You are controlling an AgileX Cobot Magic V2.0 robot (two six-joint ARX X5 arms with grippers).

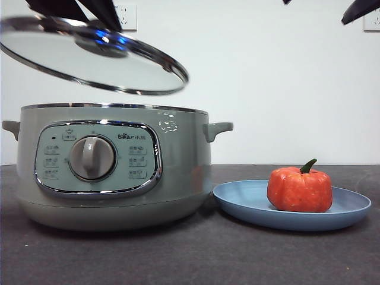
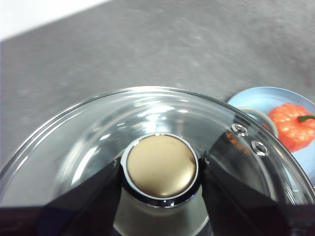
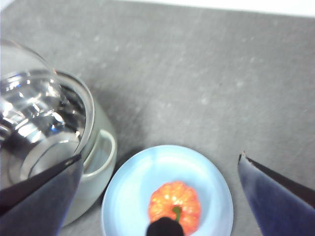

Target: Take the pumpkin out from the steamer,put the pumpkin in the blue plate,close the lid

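Front view is showing the lid (image 1: 95, 56) hanging in the air above the steamer (image 1: 113, 166), tilting so that its edge toward the plate is dipping lower than the other. The left gripper (image 1: 98, 24) is reaching down from the top edge and holding the lid by its knob. The steamer is sitting uncovered on the dark grey surface (image 1: 190, 255), with its dial and control panel facing the camera.

Just beside the steamer, the blue plate (image 1: 350, 208) is resting flat on the surface. The pumpkin (image 1: 300, 189) is sitting upright on the plate, a little off its middle, its green stem pointing up and curving to one side.

Left wrist view is looking down at a slant on the lid (image 2: 147, 113). The jaws of the left gripper (image 2: 160, 172) are closing on the round knob from two opposite sides, each black jaw pressing against it. Past the lid's steel rim, the pumpkin (image 2: 293, 125) is showing on the blue plate (image 2: 256, 98).

Right wrist view is looking down from well above the blue plate (image 3: 142, 187), with the pumpkin (image 3: 170, 199) lying between the jaws but far below them. The right gripper (image 3: 160, 169) is hanging with its jaws spread wide, gripping nothing and touching nothing. The steamer (image 3: 101, 147) and the raised lid (image 3: 34, 113) are showing to one side.
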